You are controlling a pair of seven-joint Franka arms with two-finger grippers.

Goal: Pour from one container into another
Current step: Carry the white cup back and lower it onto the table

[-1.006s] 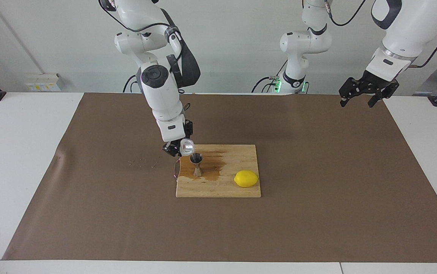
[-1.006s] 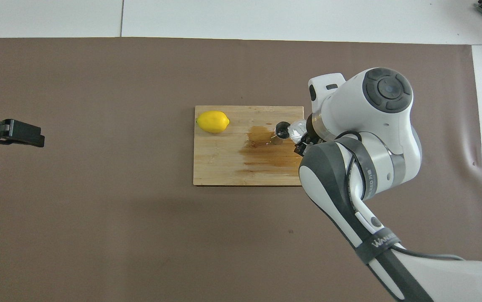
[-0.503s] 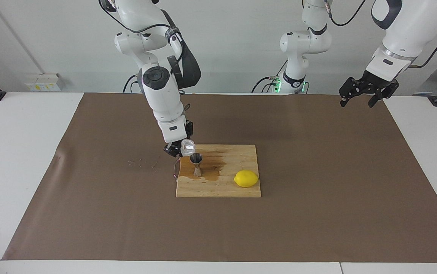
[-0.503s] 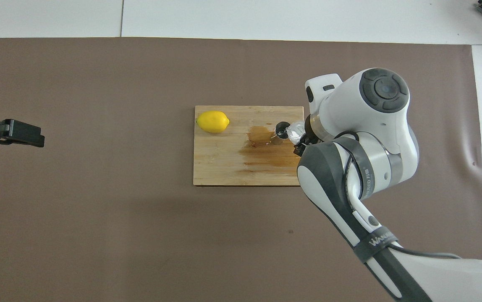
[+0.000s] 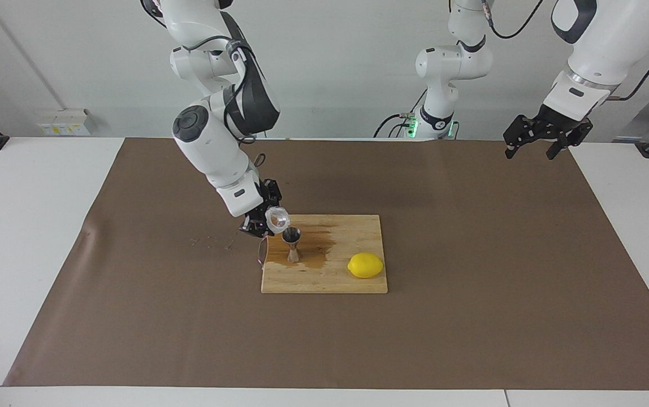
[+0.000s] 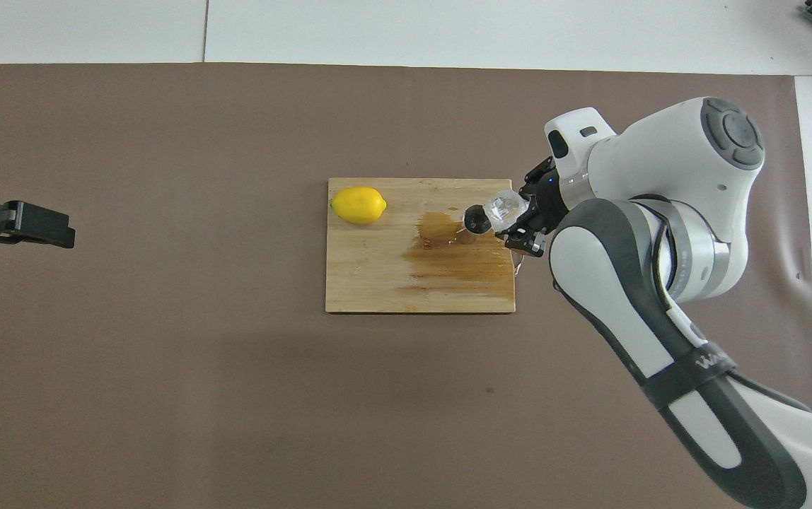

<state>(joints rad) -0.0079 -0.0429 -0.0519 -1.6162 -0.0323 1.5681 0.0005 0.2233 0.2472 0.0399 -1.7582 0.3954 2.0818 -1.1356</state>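
I see the right gripper [image 5: 261,221] with jaws pinching the small translucent white plastic cup [image 5: 277,217], tipped on its side with its mouth just over the shiny steel hourglass jigger [image 5: 292,244]. The jigger stands upright on the pale wooden cutting board [image 5: 353,282], at the board's edge toward the right arm's end, beside a dark wet stain [image 6: 448,258]. A yellow lemon [image 5: 365,265] lies on the same board. My left gripper [image 5: 539,135] waits, jaws spread, over the brown mat [image 5: 471,316] on the tabletop.
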